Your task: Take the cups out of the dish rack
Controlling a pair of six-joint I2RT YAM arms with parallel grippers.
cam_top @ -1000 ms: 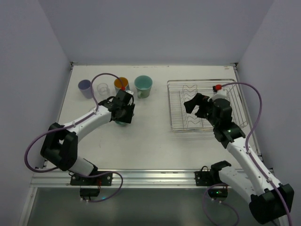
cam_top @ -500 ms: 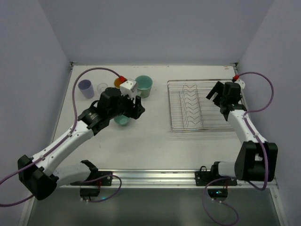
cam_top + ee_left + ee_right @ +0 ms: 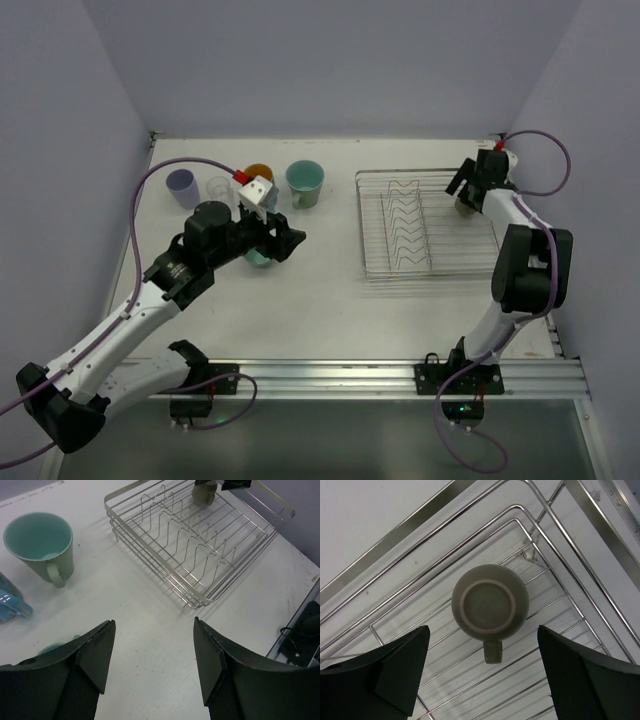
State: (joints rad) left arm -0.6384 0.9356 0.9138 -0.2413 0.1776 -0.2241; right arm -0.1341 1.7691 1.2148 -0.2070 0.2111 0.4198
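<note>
1. Olive cup (image 3: 490,605) sits upside down, base up, in the far right corner of the dish rack (image 3: 220,555), handle resting on the wires.
2. Right gripper (image 3: 476,182) hangs right over it, jaws spread wide to either side, touching nothing, holding nothing.
3. The rack itself is on the right half of the worktop (image 3: 330,300).
4. Over at the far left: lavender cup (image 3: 181,187), clear glass (image 3: 219,188), blue cup with orange inside (image 3: 258,175) and pale green mug (image 3: 304,183), lined up along the far edge.
5. Teal cup (image 3: 258,257) stands just in front of that row, partly under the left arm.
6. Left gripper (image 3: 152,650) hovers above the worktop's middle, jaws released and empty, facing the rack.
</note>
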